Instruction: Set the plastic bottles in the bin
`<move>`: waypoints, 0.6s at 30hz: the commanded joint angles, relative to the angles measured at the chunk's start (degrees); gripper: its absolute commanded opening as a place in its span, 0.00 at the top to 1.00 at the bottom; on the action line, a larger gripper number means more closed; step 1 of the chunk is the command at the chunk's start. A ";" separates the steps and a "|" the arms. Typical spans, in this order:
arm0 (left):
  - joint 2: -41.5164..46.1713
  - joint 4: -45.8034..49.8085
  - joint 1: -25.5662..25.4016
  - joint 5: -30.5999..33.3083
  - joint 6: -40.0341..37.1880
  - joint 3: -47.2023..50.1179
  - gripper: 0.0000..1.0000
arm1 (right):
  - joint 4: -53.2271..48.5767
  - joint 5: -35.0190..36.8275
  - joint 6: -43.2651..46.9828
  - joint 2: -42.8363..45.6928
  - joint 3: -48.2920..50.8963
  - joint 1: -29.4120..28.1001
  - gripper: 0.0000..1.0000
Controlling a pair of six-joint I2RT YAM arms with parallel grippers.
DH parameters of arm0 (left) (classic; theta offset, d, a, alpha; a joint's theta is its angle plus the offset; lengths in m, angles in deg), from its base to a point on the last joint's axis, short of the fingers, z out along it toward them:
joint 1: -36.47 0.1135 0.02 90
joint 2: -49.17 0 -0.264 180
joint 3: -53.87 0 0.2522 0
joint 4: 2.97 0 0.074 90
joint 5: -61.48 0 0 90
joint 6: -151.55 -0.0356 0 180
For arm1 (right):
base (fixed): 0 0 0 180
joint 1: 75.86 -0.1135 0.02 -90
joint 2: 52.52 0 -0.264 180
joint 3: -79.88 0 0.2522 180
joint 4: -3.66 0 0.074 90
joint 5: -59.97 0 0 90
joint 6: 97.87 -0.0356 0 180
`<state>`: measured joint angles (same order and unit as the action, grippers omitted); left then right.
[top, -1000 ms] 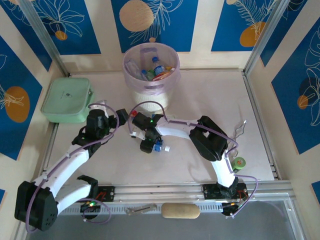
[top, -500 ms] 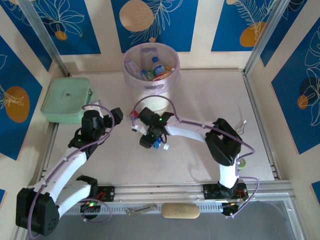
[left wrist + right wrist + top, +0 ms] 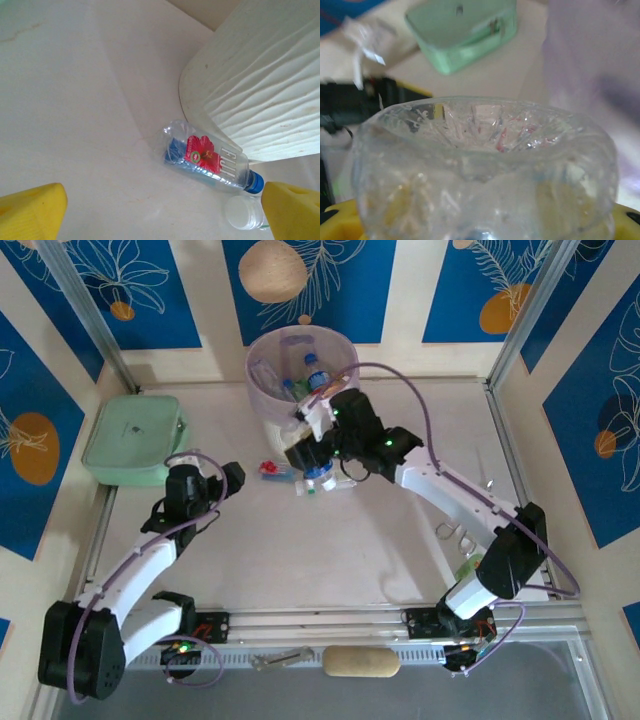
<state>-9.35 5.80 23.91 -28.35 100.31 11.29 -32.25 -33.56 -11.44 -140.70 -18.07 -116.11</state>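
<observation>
Near bottle (image 3: 485,170): blurred, btm cut by frame edge. Green box (image 3: 465,30): blurred, top cut off. Clear item (image 3: 245,214): cut at btm edge, type unclear. Bin (image 3: 278,425) contents: too small to count.

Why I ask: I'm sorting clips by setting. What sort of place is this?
Most likely a lab robot cell, not a home: aluminium frame rails edge the table, printed blue panels wall it in, and a left arm and right arm are bolted at its near edge.

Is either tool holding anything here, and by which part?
The right tool grips a clear bottle across its body, base toward the wrist. The left tool is open and empty.
</observation>
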 commanded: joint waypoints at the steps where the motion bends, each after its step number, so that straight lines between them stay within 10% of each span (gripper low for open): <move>1: -1.68 -3.94 0.63 -4.16 2.50 1.08 0.01 | 3.81 -4.64 -5.38 2.22 -4.84 2.93 0.53; 18: -7.05 -5.18 0.60 -18.18 -2.21 -1.24 0.01 | 4.61 5.25 -8.97 -22.04 -41.71 14.02 0.53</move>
<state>-17.00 0.20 23.97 -43.98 100.45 11.51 -25.91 -30.35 -19.18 -157.13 -54.22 -102.99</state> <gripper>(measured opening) 0.994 0.567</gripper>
